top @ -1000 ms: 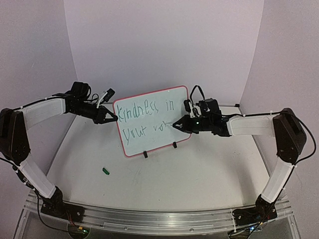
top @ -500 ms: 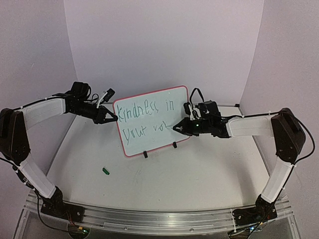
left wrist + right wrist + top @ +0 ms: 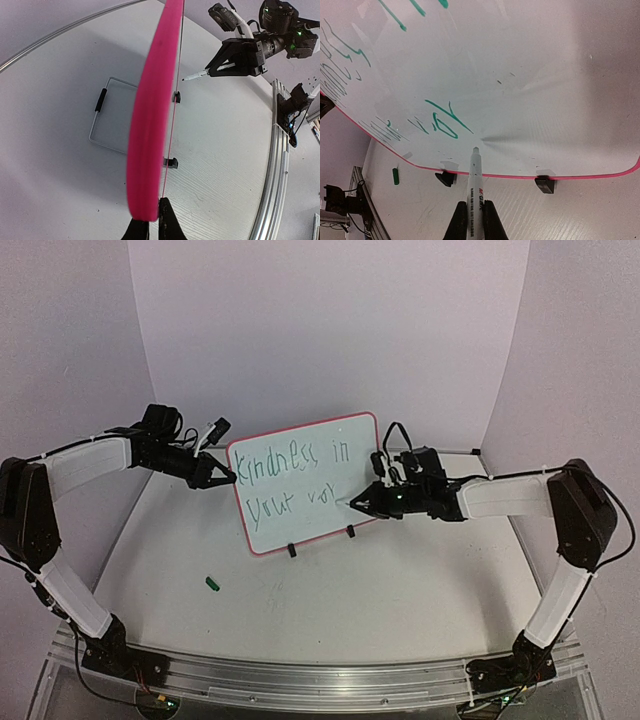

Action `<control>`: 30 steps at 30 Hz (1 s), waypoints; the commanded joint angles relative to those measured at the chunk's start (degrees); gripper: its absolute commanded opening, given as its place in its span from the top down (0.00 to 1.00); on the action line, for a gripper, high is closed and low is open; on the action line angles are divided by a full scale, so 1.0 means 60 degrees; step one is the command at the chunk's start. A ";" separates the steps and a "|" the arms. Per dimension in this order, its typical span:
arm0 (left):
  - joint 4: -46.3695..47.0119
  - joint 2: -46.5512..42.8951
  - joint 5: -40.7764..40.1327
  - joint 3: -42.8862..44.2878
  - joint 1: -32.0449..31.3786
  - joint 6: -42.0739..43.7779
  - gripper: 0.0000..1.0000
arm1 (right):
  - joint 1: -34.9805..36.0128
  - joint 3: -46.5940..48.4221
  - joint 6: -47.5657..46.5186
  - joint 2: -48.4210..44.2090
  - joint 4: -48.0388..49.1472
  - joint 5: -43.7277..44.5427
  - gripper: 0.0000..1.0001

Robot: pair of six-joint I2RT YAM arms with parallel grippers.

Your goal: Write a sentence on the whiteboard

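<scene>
The whiteboard (image 3: 320, 490), with its red frame, stands on two black feet (image 3: 291, 551) at mid table. The sentence (image 3: 293, 458) is green lettering in two rows. My left gripper (image 3: 228, 478) is shut on the board's left edge; the left wrist view shows the frame (image 3: 150, 125) edge-on between my fingers (image 3: 167, 222). My right gripper (image 3: 372, 502) is shut on a white marker (image 3: 474, 185). The marker's tip points at the board (image 3: 530, 75) just below the last green letters (image 3: 442, 120), very close to the surface. I cannot tell whether it touches.
A small green marker cap (image 3: 211, 583) lies on the table in front of the board, left of centre; it also shows in the right wrist view (image 3: 395, 176). A wire stand (image 3: 107, 117) lies behind the board. Purple walls close in the back and sides.
My right gripper has moved the marker a little down and right, off the end of the second row, which has gained a stroke. My left gripper has not moved.
</scene>
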 commanded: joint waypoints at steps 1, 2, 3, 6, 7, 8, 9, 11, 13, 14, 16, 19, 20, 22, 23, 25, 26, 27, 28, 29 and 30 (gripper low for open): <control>-0.0302 0.0064 -0.0668 0.0098 -0.0180 0.0286 1.00 | -0.0126 -0.0007 0.0005 -0.0753 0.0161 -0.0035 1.00; -0.0297 0.0058 -0.0668 0.0098 -0.0180 0.0296 1.00 | -0.0171 -0.0006 0.0002 -0.0754 0.0172 0.0006 1.00; -0.0297 0.0057 -0.0668 0.0094 -0.0180 0.0293 1.00 | -0.0207 -0.0006 -0.0009 -0.0747 0.0172 0.0028 1.00; -0.0289 0.0053 -0.0679 0.0087 -0.0182 0.0290 1.00 | -0.0313 0.0064 -0.0027 -0.0673 0.0173 0.0005 1.00; -0.0300 0.0056 -0.0682 0.0091 -0.0180 0.0294 1.00 | -0.0333 0.0109 -0.0049 -0.0635 0.0172 -0.0003 1.00; -0.0292 0.0055 -0.0682 0.0086 -0.0185 0.0287 1.00 | -0.0357 0.0166 -0.0065 -0.0593 0.0180 -0.0010 1.00; -0.0299 0.0067 -0.0682 0.0092 -0.0182 0.0290 1.00 | -0.0384 0.0224 -0.0073 -0.0538 0.0173 -0.0023 1.00; -0.0299 0.0069 -0.0682 0.0090 -0.0180 0.0290 1.00 | -0.0415 0.0363 -0.0086 -0.0423 0.0174 -0.0050 1.00; -0.0301 0.0061 -0.0681 0.0083 -0.0181 0.0287 1.00 | -0.0445 0.0519 -0.0089 -0.0279 0.0190 -0.0097 1.00; -0.0294 0.0069 -0.0675 0.0090 -0.0188 0.0298 1.00 | -0.0461 0.0557 -0.0087 -0.0236 0.0188 -0.0106 1.00; -0.0291 0.0079 -0.0680 0.0087 -0.0180 0.0294 1.00 | -0.0469 0.0660 -0.0086 -0.0126 0.0191 -0.0120 1.00; -0.0292 0.0100 -0.0682 0.0097 -0.0180 0.0291 1.00 | -0.0488 0.0764 -0.0097 -0.0018 0.0213 -0.0135 1.00; -0.0293 0.0108 -0.0682 0.0098 -0.0182 0.0291 1.00 | -0.0493 0.0788 -0.0097 0.0016 0.0237 -0.0149 1.00; -0.0300 0.0111 -0.0682 0.0098 -0.0186 0.0299 1.00 | -0.0500 0.0856 -0.0087 0.0068 0.0238 -0.0188 1.00; -0.0300 0.0113 -0.0679 0.0098 -0.0181 0.0301 1.00 | -0.0507 0.0902 -0.0090 0.0103 0.0232 -0.0238 1.00; -0.0299 0.0110 -0.0689 0.0098 -0.0185 0.0312 1.00 | -0.0502 0.0981 -0.0101 0.0211 0.0232 -0.0436 1.00; -0.0308 0.0114 -0.0691 0.0098 -0.0180 0.0302 1.00 | -0.0512 0.0993 -0.0101 0.0271 0.0233 -0.0541 1.00; -0.0302 0.0113 -0.0682 0.0098 -0.0180 0.0301 1.00 | -0.0510 0.0990 -0.0117 0.0315 0.0218 -0.0613 1.00; -0.0294 0.0128 -0.0682 0.0098 -0.0180 0.0301 1.00 | -0.0510 0.0970 -0.0114 0.0352 0.0216 -0.0661 1.00; -0.0310 0.0129 -0.0682 0.0098 -0.0180 0.0303 1.00 | -0.0506 0.0933 -0.0108 0.0382 0.0216 -0.0689 1.00; -0.0304 0.0130 -0.0682 0.0098 -0.0180 0.0309 1.00 | -0.0504 0.0902 -0.0103 0.0416 0.0209 -0.0697 1.00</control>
